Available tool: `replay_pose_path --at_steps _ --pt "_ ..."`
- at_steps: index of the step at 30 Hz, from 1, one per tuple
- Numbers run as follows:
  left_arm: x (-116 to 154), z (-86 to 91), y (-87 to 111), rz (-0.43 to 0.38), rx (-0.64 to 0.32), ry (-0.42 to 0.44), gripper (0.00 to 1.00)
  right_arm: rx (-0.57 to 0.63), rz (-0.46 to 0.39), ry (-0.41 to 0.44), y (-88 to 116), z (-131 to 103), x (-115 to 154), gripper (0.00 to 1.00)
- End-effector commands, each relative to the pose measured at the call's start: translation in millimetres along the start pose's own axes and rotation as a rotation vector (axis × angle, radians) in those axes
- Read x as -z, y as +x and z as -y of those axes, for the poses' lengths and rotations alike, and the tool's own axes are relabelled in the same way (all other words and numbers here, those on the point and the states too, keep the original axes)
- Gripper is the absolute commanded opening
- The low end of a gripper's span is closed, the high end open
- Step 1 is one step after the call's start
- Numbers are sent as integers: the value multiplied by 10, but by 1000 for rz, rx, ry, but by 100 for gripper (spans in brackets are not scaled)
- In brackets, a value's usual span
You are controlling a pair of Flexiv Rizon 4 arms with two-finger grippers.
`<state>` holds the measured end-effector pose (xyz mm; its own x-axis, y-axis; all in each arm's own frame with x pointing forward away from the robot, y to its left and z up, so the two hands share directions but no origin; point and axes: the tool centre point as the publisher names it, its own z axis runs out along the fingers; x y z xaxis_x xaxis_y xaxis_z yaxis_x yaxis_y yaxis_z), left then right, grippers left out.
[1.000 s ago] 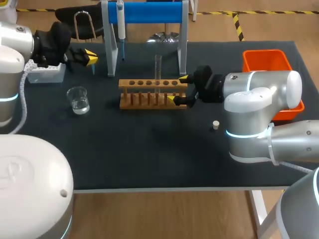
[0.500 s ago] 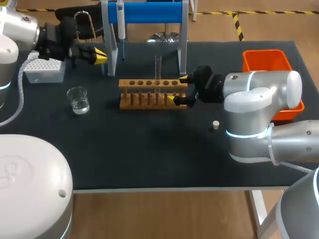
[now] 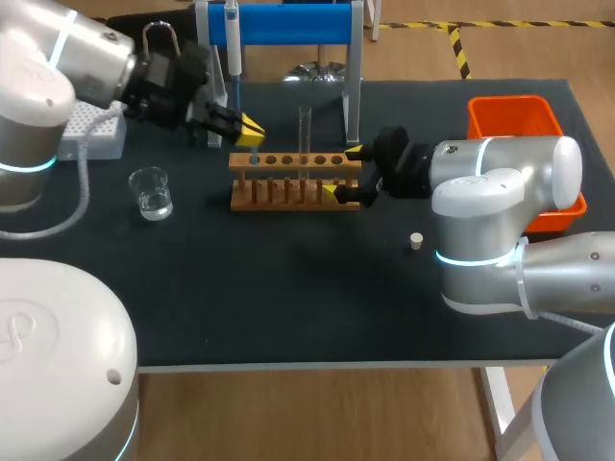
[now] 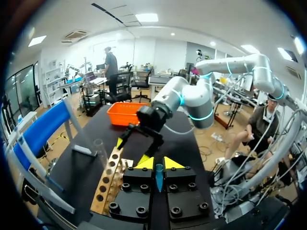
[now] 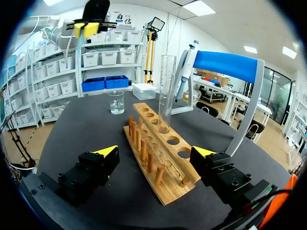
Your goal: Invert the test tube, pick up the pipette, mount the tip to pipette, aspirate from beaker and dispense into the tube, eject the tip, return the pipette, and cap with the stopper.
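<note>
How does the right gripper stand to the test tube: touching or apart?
Apart. The right wrist view shows the test tube upright in a rack hole, well ahead of the right gripper, whose fingers are open.

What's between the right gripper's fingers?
The near end of the wooden rack lies between the wide-open fingers of the right gripper, as the right wrist view shows. The test tube stands in a hole farther along the rack.

The rack (image 3: 293,178) is showing matt bare wood, the test tube (image 3: 305,127) and beaker (image 3: 152,192) are gleaming as clear glass, the pipette tip (image 4: 159,176) is looking like smooth blue plastic
</note>
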<state>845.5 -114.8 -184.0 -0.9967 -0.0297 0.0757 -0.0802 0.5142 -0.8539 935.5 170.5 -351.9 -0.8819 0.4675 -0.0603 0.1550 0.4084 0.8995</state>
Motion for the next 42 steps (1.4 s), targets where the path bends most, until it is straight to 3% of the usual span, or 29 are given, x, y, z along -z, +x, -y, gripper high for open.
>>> replay_pose_path --at_steps 1,13,22,32,42 --pt "-199 112 122 15 -4 7 0 0 3 -2 9 5 -4 100" --pt "-374 310 448 -9 -38 20 0 0 3 -2 9 5 -4 100" --pt "-374 310 448 -9 -38 20 0 0 3 -2 9 5 -4 100" --pt "-374 310 448 -9 -38 20 0 82 -117 -128 152 -179 663 100" --pt "-374 310 448 -9 -38 20 0 95 -241 -244 414 -422 1039 100"
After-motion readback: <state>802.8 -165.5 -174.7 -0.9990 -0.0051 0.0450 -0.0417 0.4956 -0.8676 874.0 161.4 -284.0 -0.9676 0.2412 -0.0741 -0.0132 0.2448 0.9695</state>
